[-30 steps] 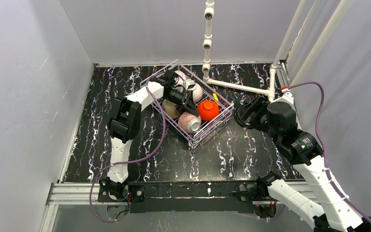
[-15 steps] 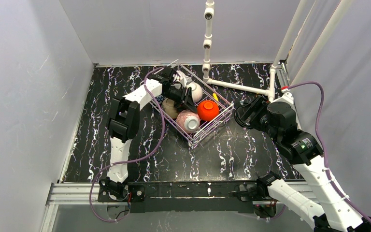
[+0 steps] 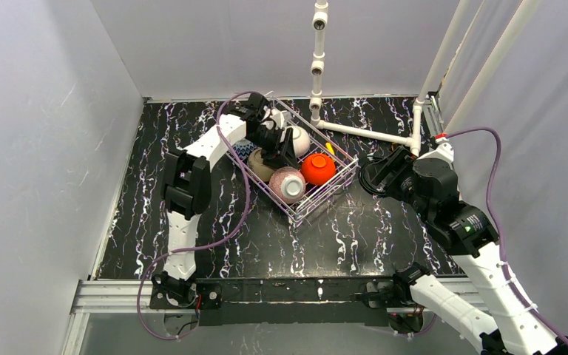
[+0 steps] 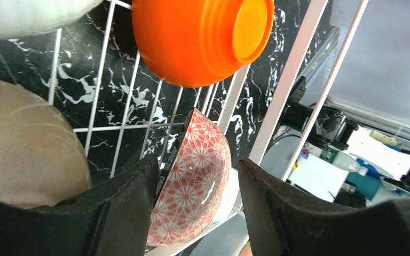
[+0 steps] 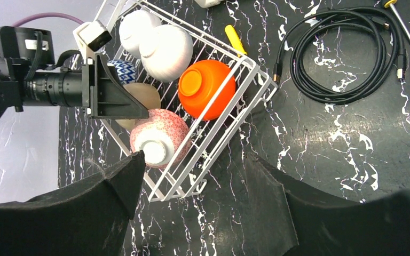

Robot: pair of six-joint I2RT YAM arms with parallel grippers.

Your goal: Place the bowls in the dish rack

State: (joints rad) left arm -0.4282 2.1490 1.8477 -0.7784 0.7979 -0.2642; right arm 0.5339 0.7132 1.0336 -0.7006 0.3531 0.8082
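Observation:
The wire dish rack (image 3: 326, 195) sits at the table's far middle. It holds two white bowls (image 5: 166, 50), a red-orange bowl (image 3: 318, 168), a pink-speckled bowl (image 3: 288, 184), a tan bowl (image 3: 262, 167) and a blue-patterned bowl (image 3: 245, 151). My left gripper (image 3: 275, 155) is open and empty inside the rack, by the pink-speckled bowl. In the left wrist view (image 4: 197, 213) the pink-speckled bowl (image 4: 195, 186) lies beyond the spread jaws, with the red-orange bowl (image 4: 197, 40) above it. My right gripper (image 3: 373, 177) is open and empty, right of the rack.
A coiled black cable (image 5: 347, 58) lies on the table right of the rack. A yellow tool (image 5: 236, 39) lies by the rack's far side. A white pipe frame (image 3: 362, 132) stands at the back right. Grey walls close in the left and back.
My left gripper has drawn back toward the rack's far left, uncovering the blue-patterned and tan bowls. The right arm has shifted slightly.

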